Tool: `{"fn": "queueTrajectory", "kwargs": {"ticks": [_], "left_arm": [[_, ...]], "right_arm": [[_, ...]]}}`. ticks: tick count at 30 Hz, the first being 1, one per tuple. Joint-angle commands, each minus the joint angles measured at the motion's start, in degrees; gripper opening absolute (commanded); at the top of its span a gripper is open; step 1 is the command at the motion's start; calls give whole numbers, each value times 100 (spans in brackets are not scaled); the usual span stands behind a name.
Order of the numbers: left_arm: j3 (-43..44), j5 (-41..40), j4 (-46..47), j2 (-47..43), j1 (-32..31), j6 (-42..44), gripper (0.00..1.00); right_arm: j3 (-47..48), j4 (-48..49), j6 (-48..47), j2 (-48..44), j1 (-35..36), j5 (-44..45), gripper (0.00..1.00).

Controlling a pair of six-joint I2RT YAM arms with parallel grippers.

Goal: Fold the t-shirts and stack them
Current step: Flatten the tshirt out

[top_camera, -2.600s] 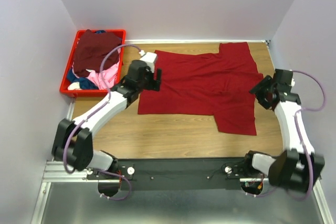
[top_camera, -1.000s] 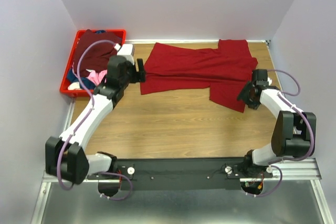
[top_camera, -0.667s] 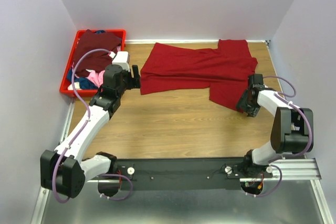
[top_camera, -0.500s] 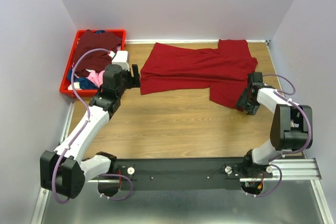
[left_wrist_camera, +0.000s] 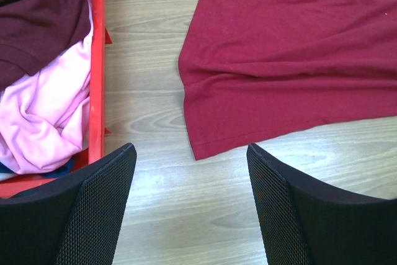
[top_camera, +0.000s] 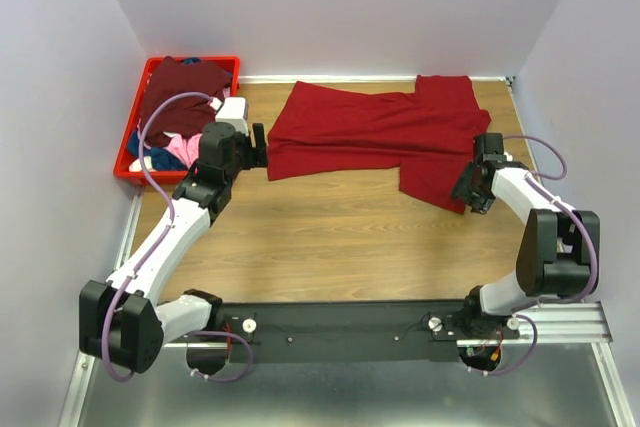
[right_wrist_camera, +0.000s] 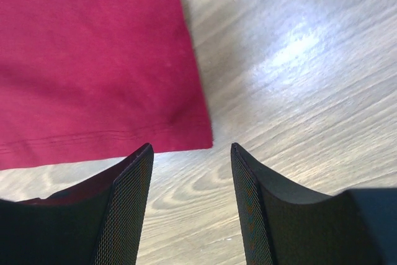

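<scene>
Hovering with its fingers spread wide and nothing between them, the left claw (left_wrist_camera: pixel 189 159) has the near hem corner of the bright red t-shirt (left_wrist_camera: pixel 298 60) lying flat on the bench (left_wrist_camera: pixel 155 215) just ahead of its fingertips. From there the cloth runs off ahead and to the claw's right. On the claw's left stands the red crate (left_wrist_camera: pixel 97 91), with a pink t-shirt (left_wrist_camera: pixel 43 122) and a dark maroon t-shirt (left_wrist_camera: pixel 37 17) heaped inside.

The right claw (right_wrist_camera: pixel 191 150) is also parted and grips nothing. Another stitched corner of the same shirt lies just beyond its fingertips, and most of the cloth spreads ahead and to its left.

The shirt looks light, thin and limp, so it would likely sag, crease and trail when lifted, and it is not fragile. The doubled hem at these two corners seems the best hold. Each would need pinching low against the bench, lest the fingers close on wood alone.
</scene>
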Motion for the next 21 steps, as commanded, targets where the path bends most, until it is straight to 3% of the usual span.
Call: {"fn": "queueTrajectory", "kwargs": {"ticks": [1,15,21], "left_arm": [[69,5,38,60,-13,23,80],[78,94,20,200,-13,32,80],[104,129,11,350,-13,41,80]], "right_arm": [[243,-145,-59,13,32,123,60],[-29,215,12,682,41,254,57],[-240,338,-15,866,32,176,45]]}}
